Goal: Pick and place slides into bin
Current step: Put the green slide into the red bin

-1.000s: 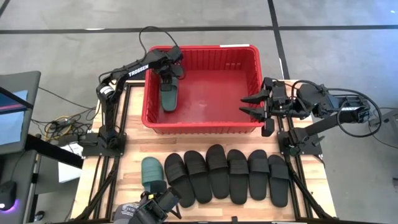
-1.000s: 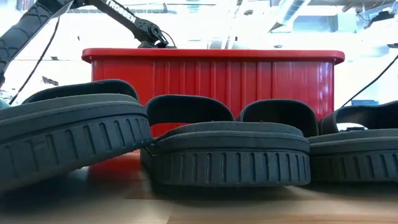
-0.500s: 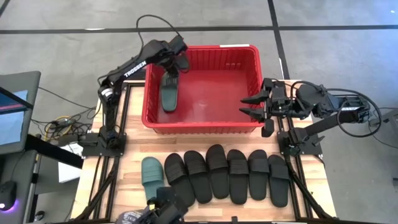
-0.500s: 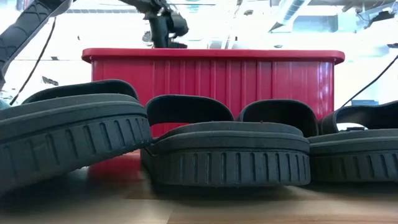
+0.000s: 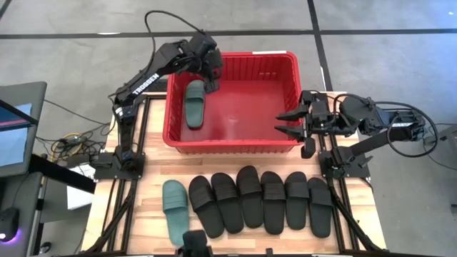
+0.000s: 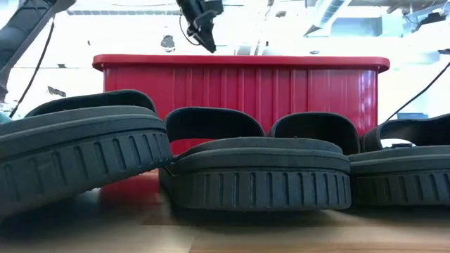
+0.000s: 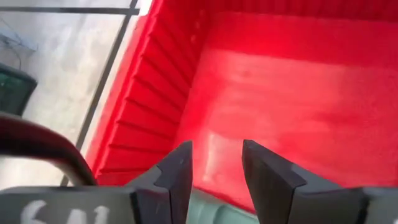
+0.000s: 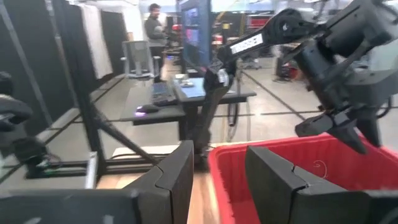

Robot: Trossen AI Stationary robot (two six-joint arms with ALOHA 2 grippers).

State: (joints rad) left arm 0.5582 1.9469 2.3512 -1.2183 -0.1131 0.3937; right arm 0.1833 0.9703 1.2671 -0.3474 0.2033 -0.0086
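Observation:
The red bin [image 5: 285, 68] stands at the table's far side. One sage-green slide [image 5: 194, 104] lies flat on the bin's floor at its left end. My left gripper [image 5: 212, 77] hangs open and empty above that slide's far end, higher than the rim in the low view [image 6: 206, 31]. The slide's edge shows below the fingers in the left wrist view [image 7: 208, 208]. The other green slide [image 5: 175, 204] and several black slides [image 5: 260, 200] lie in a row on the near part of the table. My right gripper [image 5: 288, 121] waits open at the bin's right rim.
The black slides' soles fill the low view [image 6: 260, 176] in front of the bin's near wall [image 6: 281, 91]. A dark object [image 5: 194, 241] shows at the table's near edge. Monitors and a person stand in the room beyond [image 8: 152, 37].
My left gripper has risen from the green slide in the bin to above the rim and gone a little toward the far right. The slide stays in the bin and now lies flat. A dark shape at the near edge has drawn back from the green slide on the table.

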